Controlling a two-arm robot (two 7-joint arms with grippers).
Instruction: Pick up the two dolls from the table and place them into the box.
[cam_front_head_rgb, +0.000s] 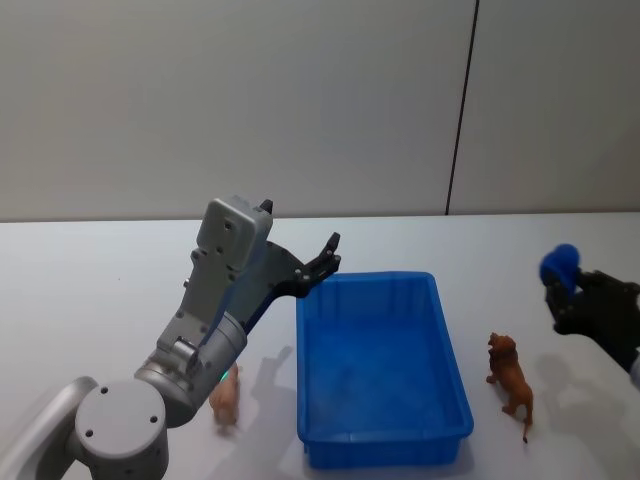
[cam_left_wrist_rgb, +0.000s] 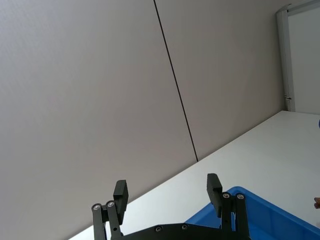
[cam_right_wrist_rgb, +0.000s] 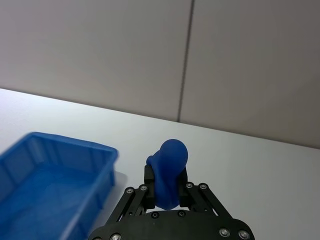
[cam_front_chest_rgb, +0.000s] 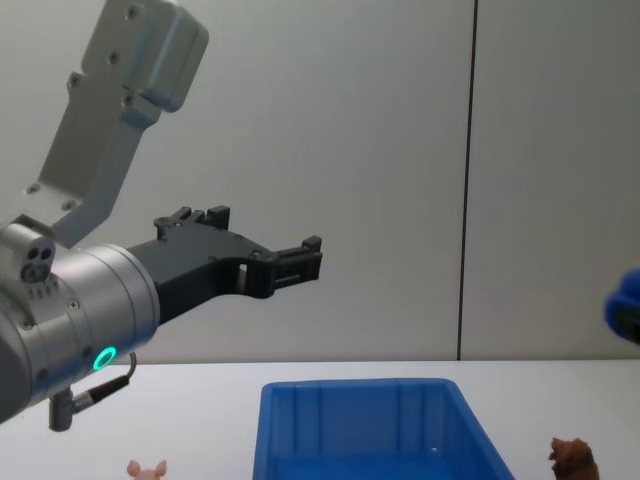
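The blue box (cam_front_head_rgb: 365, 279) stands on the white table (cam_front_head_rgb: 100, 280), with nothing inside that I can see. On the table left of the box lies the pale pink doll (cam_front_head_rgb: 225, 395), partly behind my left arm. The brown shaggy doll (cam_front_head_rgb: 510, 375) stands right of the box. My left gripper (cam_front_head_rgb: 325, 258) is open and empty, raised over the box's far left corner. In the left wrist view its fingers (cam_left_wrist_rgb: 120, 194) spread wide above the box (cam_left_wrist_rgb: 270, 220). My right gripper (cam_right_wrist_rgb: 167, 186) is shut on a small blue rounded object (cam_right_wrist_rgb: 169, 160), held in the air right of the box (cam_right_wrist_rgb: 95, 182).
A grey wall with a dark vertical seam (cam_front_head_rgb: 460, 110) rises behind the table. Bare tabletop lies beyond the box and to both sides. The chest view shows the pink doll (cam_front_chest_rgb: 148, 468), the box (cam_front_chest_rgb: 370, 430) and the brown doll (cam_front_chest_rgb: 572, 457) low in frame.
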